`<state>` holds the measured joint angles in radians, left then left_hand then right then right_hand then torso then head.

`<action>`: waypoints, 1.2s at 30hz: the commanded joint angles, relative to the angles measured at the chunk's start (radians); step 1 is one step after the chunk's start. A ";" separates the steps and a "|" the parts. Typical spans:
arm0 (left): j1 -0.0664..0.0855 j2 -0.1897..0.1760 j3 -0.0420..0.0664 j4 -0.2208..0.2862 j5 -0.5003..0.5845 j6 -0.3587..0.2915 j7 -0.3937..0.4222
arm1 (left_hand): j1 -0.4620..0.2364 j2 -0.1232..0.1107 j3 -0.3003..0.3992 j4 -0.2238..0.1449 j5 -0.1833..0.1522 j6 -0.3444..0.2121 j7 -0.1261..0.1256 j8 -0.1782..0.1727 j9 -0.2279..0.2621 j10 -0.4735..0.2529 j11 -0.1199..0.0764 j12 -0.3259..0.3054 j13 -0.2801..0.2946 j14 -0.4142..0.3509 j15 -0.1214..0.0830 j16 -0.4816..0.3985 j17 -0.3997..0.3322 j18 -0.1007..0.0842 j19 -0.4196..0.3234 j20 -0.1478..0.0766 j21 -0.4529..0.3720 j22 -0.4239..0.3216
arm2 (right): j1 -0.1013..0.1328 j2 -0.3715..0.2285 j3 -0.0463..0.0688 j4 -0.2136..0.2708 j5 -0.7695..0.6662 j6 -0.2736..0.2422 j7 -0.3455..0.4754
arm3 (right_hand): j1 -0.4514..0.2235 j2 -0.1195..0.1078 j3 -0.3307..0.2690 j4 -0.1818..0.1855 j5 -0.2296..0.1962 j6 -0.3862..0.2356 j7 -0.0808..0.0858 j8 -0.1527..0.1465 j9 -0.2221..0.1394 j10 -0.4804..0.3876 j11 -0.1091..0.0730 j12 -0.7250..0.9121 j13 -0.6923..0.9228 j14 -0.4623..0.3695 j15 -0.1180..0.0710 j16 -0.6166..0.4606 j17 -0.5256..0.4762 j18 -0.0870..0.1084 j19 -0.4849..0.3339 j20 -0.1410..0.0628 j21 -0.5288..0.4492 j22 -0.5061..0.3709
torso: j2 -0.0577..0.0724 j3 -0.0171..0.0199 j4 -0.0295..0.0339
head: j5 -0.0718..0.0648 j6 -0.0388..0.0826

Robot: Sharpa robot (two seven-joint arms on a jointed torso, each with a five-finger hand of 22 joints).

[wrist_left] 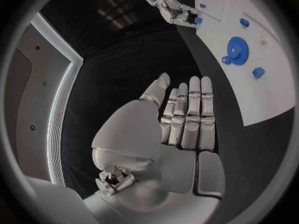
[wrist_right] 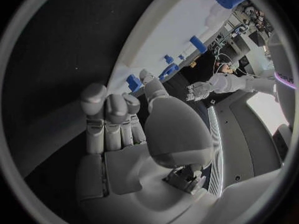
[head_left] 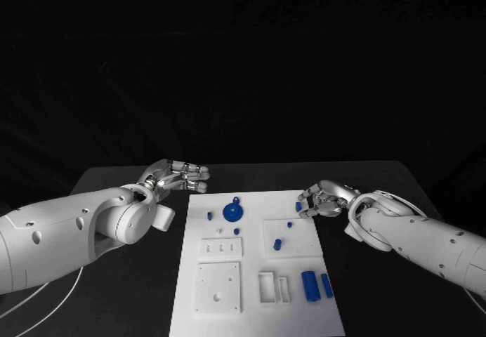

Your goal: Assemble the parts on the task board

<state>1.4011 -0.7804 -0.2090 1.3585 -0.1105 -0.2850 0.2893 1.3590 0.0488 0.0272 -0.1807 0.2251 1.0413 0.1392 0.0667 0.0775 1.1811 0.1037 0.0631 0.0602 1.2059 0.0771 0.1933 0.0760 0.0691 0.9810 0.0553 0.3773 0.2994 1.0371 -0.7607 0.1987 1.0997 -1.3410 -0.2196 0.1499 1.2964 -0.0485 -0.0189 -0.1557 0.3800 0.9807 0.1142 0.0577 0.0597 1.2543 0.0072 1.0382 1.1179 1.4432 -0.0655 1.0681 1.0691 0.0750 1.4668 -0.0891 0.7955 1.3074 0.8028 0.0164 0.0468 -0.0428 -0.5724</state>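
The white task board [head_left: 253,319] lies in the middle of the table. A blue gear [head_left: 233,210] sits near its far end, with small blue parts [head_left: 277,243] scattered around it and two blue cylinders [head_left: 311,286] near the front right. My right hand [head_left: 324,199] is at the board's far right edge, fingers curled, just beside a small blue part [head_left: 300,206]. My left hand [head_left: 180,175] hovers off the board's far left corner, fingers straight and apart, holding nothing [wrist_left: 187,119].
White blocks with slots and holes [head_left: 220,286] stand on the board's near half, and a raised square plate [head_left: 291,237] lies at mid right. Black table [head_left: 121,295] runs along both sides of the board.
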 commanded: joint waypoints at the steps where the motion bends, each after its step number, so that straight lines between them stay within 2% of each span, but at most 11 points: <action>1: 0.001 0.000 0.001 0.002 -0.006 0.013 0.010 | -0.003 -0.005 0.001 -0.002 -0.003 -0.005 0.001 -0.004 0.000 -0.001 0.002 -0.002 -0.001 -0.006 0.002 -0.003 -0.001 0.004 0.002 0.003 0.001 0.001 | -0.003 0.007 0.000 -0.007 0.008 -0.009 0.010 | -0.006 0.012 0.016 -0.002 -0.012 0.028 0.001 0.004 0.002 0.005 -0.002 0.008 0.002 0.000 0.001 0.006 0.003 0.006 0.003 0.005 0.007 0.096 | 0.000 0.0004 0.0003 | 0.001 0.000; 6: 0.001 -0.001 0.001 0.002 -0.007 0.014 0.010 | -0.003 -0.005 0.001 -0.002 -0.003 -0.005 0.001 -0.004 0.000 -0.001 0.002 -0.002 -0.001 -0.006 0.002 -0.003 -0.001 0.004 0.002 0.003 0.001 0.001 | -0.005 0.015 0.000 -0.014 0.017 -0.014 0.009 | -0.018 0.033 0.071 -0.006 -0.084 0.061 -0.003 0.004 0.002 0.008 -0.005 0.013 0.006 0.002 -0.001 0.009 0.007 0.004 0.005 0.002 0.014 0.097 | -0.001 0.0005 -0.0007 | 0.001 0.000; 9: 0.001 -0.001 0.001 0.002 -0.007 0.014 0.010 | -0.003 -0.005 0.001 -0.002 -0.003 -0.005 0.001 -0.004 0.000 -0.001 0.002 -0.002 -0.001 -0.006 0.002 -0.003 -0.001 0.004 0.002 0.003 0.001 0.001 | -0.006 0.019 0.000 -0.017 0.020 -0.013 0.008 | -0.036 0.027 0.128 -0.012 -0.106 0.076 -0.007 0.003 0.002 0.010 -0.008 0.016 0.009 0.003 -0.003 0.009 0.009 0.002 0.005 0.000 0.015 0.097 | -0.001 0.0006 -0.0014 | 0.001 0.001; 11: 0.001 -0.001 0.001 0.002 -0.007 0.014 0.010 | -0.003 -0.005 0.001 -0.002 -0.003 -0.005 0.001 -0.004 0.000 -0.001 0.002 -0.002 -0.001 -0.006 0.002 -0.003 -0.001 0.004 0.002 0.003 0.001 0.001 | -0.008 0.022 0.000 -0.018 0.021 -0.012 0.007 | -0.040 0.028 0.145 -0.012 -0.122 0.081 -0.008 0.004 0.002 0.011 -0.007 0.017 0.010 0.003 -0.003 0.010 0.011 0.002 0.005 0.000 0.017 0.097 | 0.000 0.0006 -0.0013 | 0.001 0.001; 13: 0.001 -0.001 0.001 0.002 -0.007 0.014 0.009 | -0.003 -0.005 0.001 -0.002 -0.003 -0.005 0.001 -0.004 0.000 -0.001 0.002 -0.002 -0.001 -0.006 0.002 -0.003 -0.001 0.004 0.002 0.003 0.001 0.001 | -0.010 0.025 0.000 -0.019 0.021 -0.010 0.007 | -0.047 0.018 0.167 -0.014 -0.123 0.084 -0.009 0.005 0.002 0.012 -0.008 0.018 0.011 0.003 -0.004 0.011 0.013 0.001 0.005 -0.001 0.019 0.097 | 0.000 0.0008 -0.0012 | 0.001 0.001; 18: 0.001 -0.001 0.001 0.002 -0.007 0.014 0.008 | -0.003 -0.005 0.001 -0.002 -0.003 -0.005 0.001 -0.004 0.000 -0.001 0.002 -0.002 -0.001 -0.006 0.002 -0.003 -0.001 0.004 0.002 0.003 0.001 0.001 | -0.015 0.031 0.000 -0.022 0.022 -0.012 0.006 | -0.048 0.015 0.166 -0.014 -0.120 0.083 -0.008 0.004 0.002 0.012 -0.008 0.018 0.011 0.004 -0.004 0.012 0.013 0.001 0.005 -0.001 0.019 0.097 | 0.000 0.0012 0.0002 | -0.002 0.001; 31: 0.001 -0.001 0.001 0.001 -0.008 0.016 0.005 | -0.004 -0.001 0.000 -0.003 -0.003 -0.006 0.001 -0.004 0.001 -0.002 0.003 -0.002 -0.001 -0.006 0.002 -0.004 -0.001 0.004 0.001 0.003 0.002 0.004 | -0.018 0.036 0.000 -0.025 0.022 -0.016 0.004 | -0.046 0.016 0.165 -0.014 -0.121 0.084 -0.008 0.004 0.002 0.013 -0.008 0.019 0.012 0.003 -0.004 0.010 0.013 0.001 0.005 -0.001 0.021 0.098 | -0.001 0.0012 -0.0020 | -0.001 -0.003; 36: 0.001 0.000 0.001 0.000 -0.008 0.016 0.004 | -0.004 -0.001 0.000 -0.003 -0.003 -0.006 0.001 -0.004 0.001 -0.002 0.003 -0.002 -0.001 -0.006 0.002 -0.004 -0.001 0.004 0.001 0.003 0.002 0.004 | -0.018 0.034 0.000 -0.025 0.021 -0.022 0.000 | -0.040 0.006 0.162 -0.019 -0.119 0.066 -0.004 0.004 0.002 0.011 -0.006 0.017 0.010 0.003 -0.003 0.010 0.013 0.003 0.005 0.000 0.017 0.097 | -0.001 0.0009 -0.0009 | -0.002 -0.002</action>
<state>1.4011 -0.7819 -0.2089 1.3577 -0.1152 -0.2838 0.2873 1.3590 0.0488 0.0272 -0.1807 0.2251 1.0413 0.1392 0.0667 0.0774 1.1811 0.1038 0.0631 0.0603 1.2059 0.0771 0.1933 0.0762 0.0692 0.9810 0.0553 0.3773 0.3019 1.0197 -0.7261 0.1983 1.0743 -1.3196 -0.2362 0.1481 1.2542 -0.0341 0.1440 -0.1696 0.2595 1.0502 0.1091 0.0577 0.0612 1.2577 -0.0002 1.0528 1.1286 1.4431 -0.0655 1.0756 1.0814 0.0742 1.4668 -0.0892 0.8110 1.3073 0.8018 0.0175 0.0452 -0.0445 -0.5752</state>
